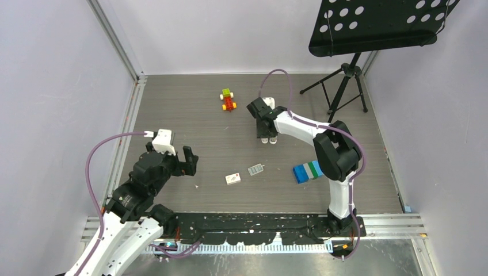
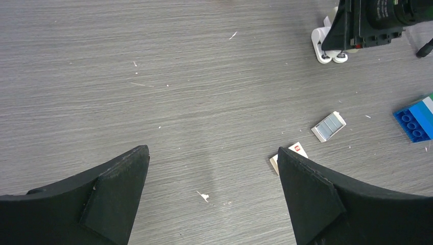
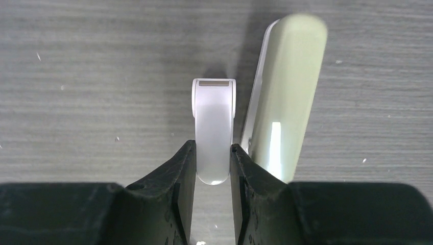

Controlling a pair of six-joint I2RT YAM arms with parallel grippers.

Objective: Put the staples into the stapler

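Note:
The stapler [image 3: 286, 97], a slim bar with a grey-beige top and white underside, lies on the grey table, also in the top view [image 1: 272, 138]. My right gripper [image 3: 213, 150] is shut on a shorter all-white piece [image 3: 213, 117] right beside the stapler's left side. I cannot tell whether the two are joined. The staples [image 1: 255, 169], a small silvery block, lie mid-table and show in the left wrist view [image 2: 328, 126]. Their white carton [image 1: 233, 179] with a red mark is partly behind my left gripper's right finger [image 2: 311, 194]. My left gripper [image 2: 212, 163] is open and empty, above bare table.
A blue-green-white block [image 1: 306, 171] lies right of the staples, and shows in the left wrist view [image 2: 416, 118]. A small toy of coloured bricks [image 1: 228, 99] sits at the back. A black music stand [image 1: 345, 86] stands at the back right. Walls enclose the table.

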